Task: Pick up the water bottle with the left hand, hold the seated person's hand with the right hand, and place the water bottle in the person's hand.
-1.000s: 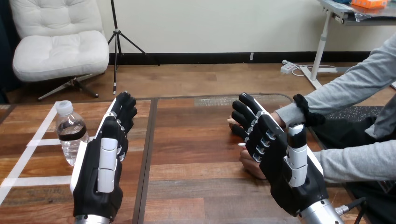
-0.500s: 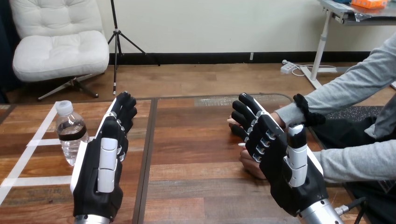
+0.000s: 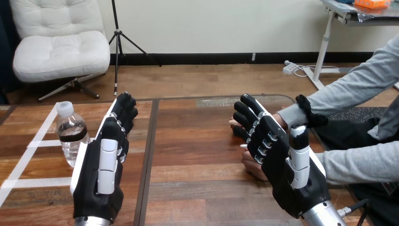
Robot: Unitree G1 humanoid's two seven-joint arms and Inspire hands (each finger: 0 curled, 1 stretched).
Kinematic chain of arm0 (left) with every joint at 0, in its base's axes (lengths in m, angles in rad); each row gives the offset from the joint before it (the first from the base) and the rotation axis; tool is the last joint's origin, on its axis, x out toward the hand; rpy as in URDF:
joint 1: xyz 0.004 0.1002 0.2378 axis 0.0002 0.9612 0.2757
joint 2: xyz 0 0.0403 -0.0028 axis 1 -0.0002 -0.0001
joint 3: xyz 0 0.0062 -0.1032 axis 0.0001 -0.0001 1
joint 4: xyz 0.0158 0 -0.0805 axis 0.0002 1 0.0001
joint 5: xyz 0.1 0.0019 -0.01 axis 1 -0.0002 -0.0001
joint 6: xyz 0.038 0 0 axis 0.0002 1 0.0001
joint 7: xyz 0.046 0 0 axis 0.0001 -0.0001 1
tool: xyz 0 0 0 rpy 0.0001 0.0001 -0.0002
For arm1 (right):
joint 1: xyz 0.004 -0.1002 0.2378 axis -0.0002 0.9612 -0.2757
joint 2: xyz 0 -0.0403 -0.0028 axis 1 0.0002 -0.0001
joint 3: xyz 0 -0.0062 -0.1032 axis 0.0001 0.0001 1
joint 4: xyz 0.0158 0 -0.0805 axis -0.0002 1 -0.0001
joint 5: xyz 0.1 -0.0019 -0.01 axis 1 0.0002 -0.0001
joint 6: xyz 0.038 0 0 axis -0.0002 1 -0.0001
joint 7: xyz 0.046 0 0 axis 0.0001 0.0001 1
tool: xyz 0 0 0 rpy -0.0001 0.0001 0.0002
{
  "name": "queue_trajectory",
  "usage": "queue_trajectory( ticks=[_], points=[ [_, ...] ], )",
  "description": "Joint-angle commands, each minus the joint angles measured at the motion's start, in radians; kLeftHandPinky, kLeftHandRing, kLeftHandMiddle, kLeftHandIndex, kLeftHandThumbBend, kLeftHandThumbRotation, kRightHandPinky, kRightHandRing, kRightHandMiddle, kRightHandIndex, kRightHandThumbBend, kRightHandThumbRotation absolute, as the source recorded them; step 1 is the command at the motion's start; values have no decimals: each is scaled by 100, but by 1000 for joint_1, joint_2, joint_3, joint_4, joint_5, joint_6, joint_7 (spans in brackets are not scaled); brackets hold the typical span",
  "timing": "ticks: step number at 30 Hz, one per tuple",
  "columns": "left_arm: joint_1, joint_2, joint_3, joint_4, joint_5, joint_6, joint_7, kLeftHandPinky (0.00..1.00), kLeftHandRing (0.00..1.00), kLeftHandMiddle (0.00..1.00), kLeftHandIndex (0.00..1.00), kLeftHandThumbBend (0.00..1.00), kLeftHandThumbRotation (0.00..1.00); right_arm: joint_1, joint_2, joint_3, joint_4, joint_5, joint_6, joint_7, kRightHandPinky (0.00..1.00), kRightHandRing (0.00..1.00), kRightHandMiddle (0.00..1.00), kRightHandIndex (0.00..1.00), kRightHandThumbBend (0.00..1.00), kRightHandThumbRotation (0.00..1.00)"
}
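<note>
The fingers (image 3: 123, 107) of your left hand (image 3: 100, 179) are straight and spread a little, pointing toward the far edge of the desk (image 3: 197, 188) and clamped on nothing. The bottle (image 3: 71, 134) stands upright and capped near the desk's left edge, among strips of white tape (image 3: 33, 143), just beside that hand on its outer side. You cannot tell whether the two touch.

The fingers (image 3: 247, 113) of your right hand (image 3: 287, 174) are also extended and apart, curled round nothing. That hand is raised near the desk's right edge, in front of the person's two hands. The farther hand (image 3: 234, 124) shows its fingertips past your fingers. The nearer hand (image 3: 251, 168) rests on the desk, just beside your palm. You cannot tell whether either one touches your hand.
</note>
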Motion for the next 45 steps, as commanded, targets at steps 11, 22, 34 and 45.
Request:
queue_trajectory(
  ticks=[11,22,34,45],
  points=[
    [-128,19,76,-56,-24,-11,45,100,94,93,92,73,100,-53,5,3,-30,-5,-12,2,100,99,97,96,100,100],
    [-191,33,133,-20,-31,-24,76,100,94,93,92,72,99,-54,6,4,-29,-7,-12,1,100,99,97,96,100,100],
    [-263,52,199,36,-86,-34,72,100,97,95,94,73,98,-51,12,4,-30,-8,-11,-4,100,98,97,96,100,100],
    [-303,71,258,94,-123,-42,70,100,97,95,93,77,96,-51,14,1,-27,-8,-15,2,100,98,97,96,100,100]
  ],
)
